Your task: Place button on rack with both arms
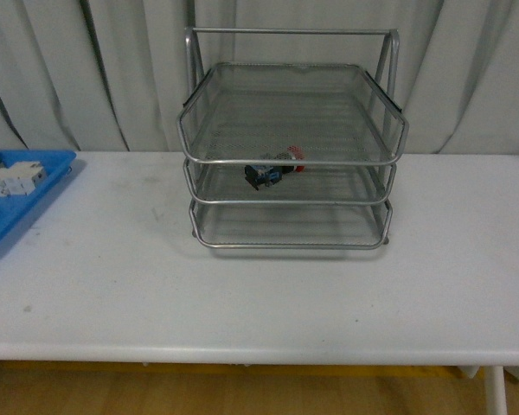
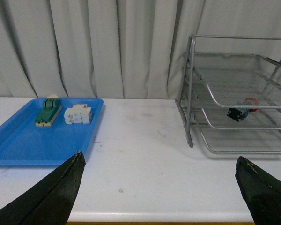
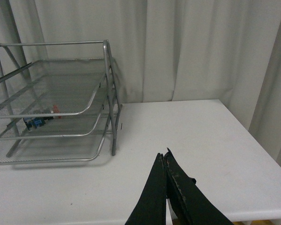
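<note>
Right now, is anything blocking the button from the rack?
No. The button already lies in the rack's middle tier. Left gripper is open, right gripper shut; both hang clear.

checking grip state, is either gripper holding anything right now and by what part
Nothing is held. The left gripper is open and empty, the right gripper is shut on nothing. The red-capped push-button switch lies in the silver wire-mesh rack's middle tier.

The white table [image 1: 268,303] in front of the rack [image 1: 290,138] is left bare. Access to the middle tier, where the button [image 1: 273,169] lies, is narrowed by the top tray's front rim. The far left is occupied by a blue tray [image 1: 22,199].
</note>
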